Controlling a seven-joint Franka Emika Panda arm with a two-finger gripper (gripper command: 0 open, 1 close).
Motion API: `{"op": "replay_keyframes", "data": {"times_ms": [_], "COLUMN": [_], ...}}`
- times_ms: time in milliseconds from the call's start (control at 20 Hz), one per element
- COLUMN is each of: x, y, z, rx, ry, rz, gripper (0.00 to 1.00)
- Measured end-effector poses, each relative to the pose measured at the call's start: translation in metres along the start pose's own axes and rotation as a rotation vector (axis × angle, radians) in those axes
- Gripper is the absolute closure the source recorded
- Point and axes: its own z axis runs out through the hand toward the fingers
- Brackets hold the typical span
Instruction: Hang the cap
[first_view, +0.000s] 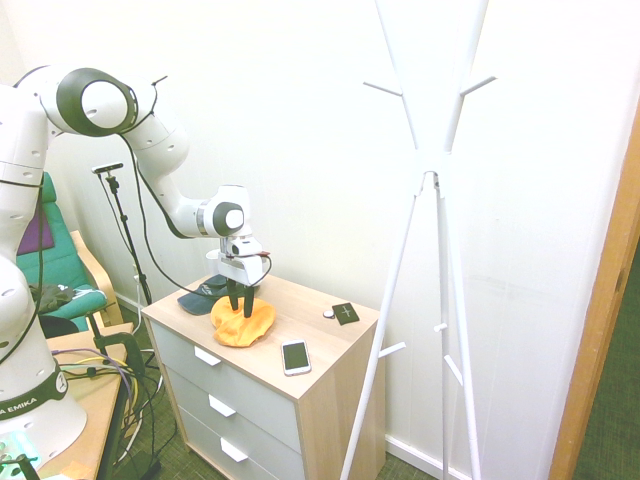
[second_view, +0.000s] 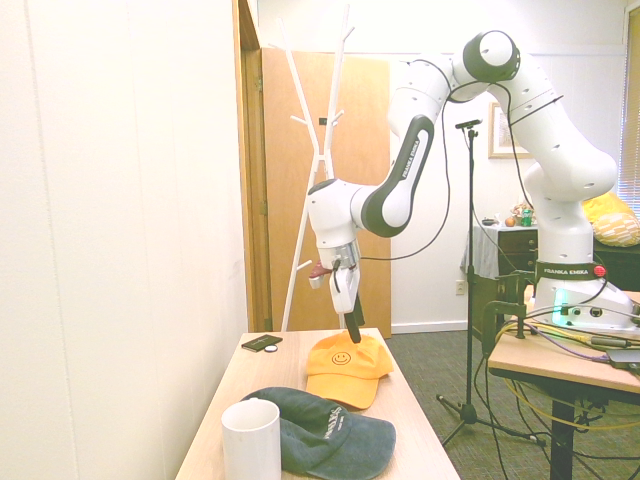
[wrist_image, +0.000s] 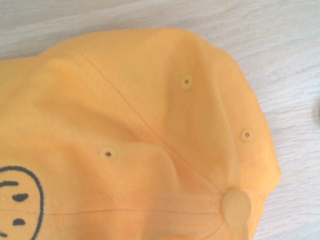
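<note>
The cap (first_view: 247, 326) is bright yellow-orange with a black smiley face on the front. It lies on the wooden dresser top (first_view: 325, 345), and in the second exterior view the cap (second_view: 345, 368) has its brim toward the camera. My gripper (first_view: 239, 305) points straight down over its crown, open, with both fingertips at the fabric. From the other side the gripper (second_view: 353, 330) stands at the cap's rear edge. The wrist view is filled by the cap (wrist_image: 140, 125), showing its eyelets and top button.
A dark blue-grey cap (second_view: 325, 432) and a white cup (second_view: 251, 440) sit at one end of the dresser. A phone (first_view: 296, 356) and a small black square (first_view: 345, 313) lie toward the other end. A tall white coat stand (first_view: 430, 170) rises beside the dresser against the wall.
</note>
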Motion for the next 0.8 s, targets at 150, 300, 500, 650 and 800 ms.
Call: {"op": "replay_keyframes", "data": {"times_ms": [150,300,500,650,800], "x": [0.0004,0.0009,0.0026,0.0031,0.0032], "y": [0.0002,-0.0002,-0.0004,-0.0005,-0.0004], "z": [0.0031,0.0038,0.0033,0.0030,0.0030], "rx": [-0.002,-0.001,0.003,0.005,0.005], "ry": [-0.002,-0.003,-0.008,-0.012,-0.013], "rz": [-0.005,-0.014,-0.022,-0.023,-0.025], "gripper": [1.00,1.00,1.00,1.00,1.00]}}
